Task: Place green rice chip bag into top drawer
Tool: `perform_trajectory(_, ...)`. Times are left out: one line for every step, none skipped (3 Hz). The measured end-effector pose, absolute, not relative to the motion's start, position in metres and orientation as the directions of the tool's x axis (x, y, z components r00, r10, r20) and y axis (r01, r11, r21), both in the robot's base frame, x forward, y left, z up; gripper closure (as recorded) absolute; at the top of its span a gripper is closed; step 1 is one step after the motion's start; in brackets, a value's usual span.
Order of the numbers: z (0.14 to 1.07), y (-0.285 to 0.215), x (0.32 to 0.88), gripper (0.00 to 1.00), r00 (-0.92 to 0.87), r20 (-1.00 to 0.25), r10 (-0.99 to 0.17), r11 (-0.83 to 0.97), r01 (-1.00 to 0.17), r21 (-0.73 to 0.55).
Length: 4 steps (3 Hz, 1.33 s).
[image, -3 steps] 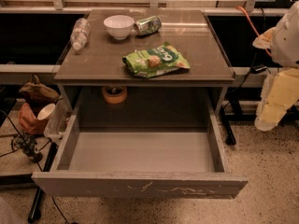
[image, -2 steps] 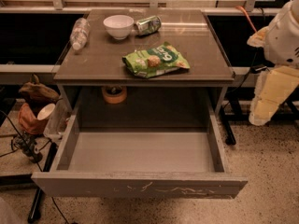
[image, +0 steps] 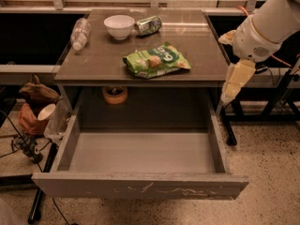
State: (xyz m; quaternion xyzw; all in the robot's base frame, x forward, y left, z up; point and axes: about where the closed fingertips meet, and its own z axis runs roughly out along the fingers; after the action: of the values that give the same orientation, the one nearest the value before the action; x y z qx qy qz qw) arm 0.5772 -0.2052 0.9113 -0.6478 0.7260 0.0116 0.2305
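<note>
Glossy crinkly green rice chip bag (image: 157,60); smooth cream gripper (image: 227,96) right of table (image: 93,62).

The rice chip bag (image: 157,60) lies on the table (image: 201,50) near the middle of its front edge; the bowl (image: 119,26) sits behind it toward the back left corner, with the can (image: 149,25) just right of the bowl and the bottle (image: 80,33) along the left edge. The top drawer (image: 140,189) stands open below the front edge, with a tape roll (image: 115,94) under the tabletop behind it. The gripper (image: 229,95) hangs outside the right edge, near the front right corner.
</note>
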Motion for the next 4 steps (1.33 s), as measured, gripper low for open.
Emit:
perform_trajectory(0.911, -0.205, 0.577, 0.00, -0.055, -0.350, -0.935, 0.161, -0.946, -0.282)
perform_trajectory(0.904, -0.195, 0.593, 0.00, -0.019, -0.378, -0.926, 0.139, -0.946, -0.293)
perform_trajectory(0.894, -0.166, 0.631, 0.00, 0.065, -0.424, -0.903, 0.075, -0.949, -0.306)
perform_trajectory(0.886, -0.142, 0.667, 0.00, 0.125, -0.446, -0.887, 0.025, -0.949, -0.314)
